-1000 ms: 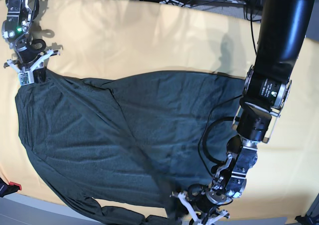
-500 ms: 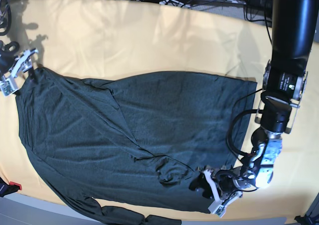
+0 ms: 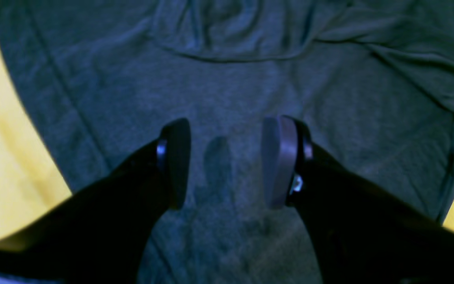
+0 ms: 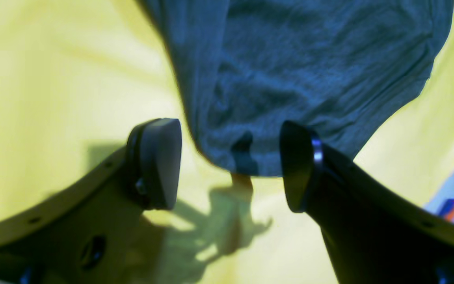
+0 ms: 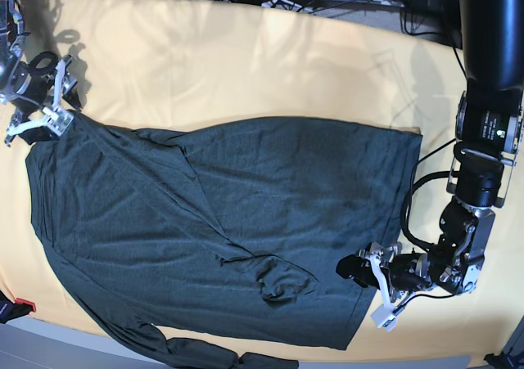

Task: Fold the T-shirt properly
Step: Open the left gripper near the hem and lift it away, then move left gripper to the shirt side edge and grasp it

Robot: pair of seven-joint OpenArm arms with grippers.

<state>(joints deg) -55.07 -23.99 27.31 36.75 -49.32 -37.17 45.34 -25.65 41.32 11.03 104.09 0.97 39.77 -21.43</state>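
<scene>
t-shirt (image 5: 221, 222) lies under left claw (image 3: 225, 161), ungripped.

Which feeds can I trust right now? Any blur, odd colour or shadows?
Base view: sharp, curved at the edges. Left wrist view: dim and bluish, the shirt soft, claw in shadow. Right wrist view: bright cloth, claw fingers blurred, their shadow on the cloth.

The shirt (image 5: 221, 230) runs off the base view's edge at 6 o'clock, a sleeve (image 5: 205, 354) cut short there.
</scene>
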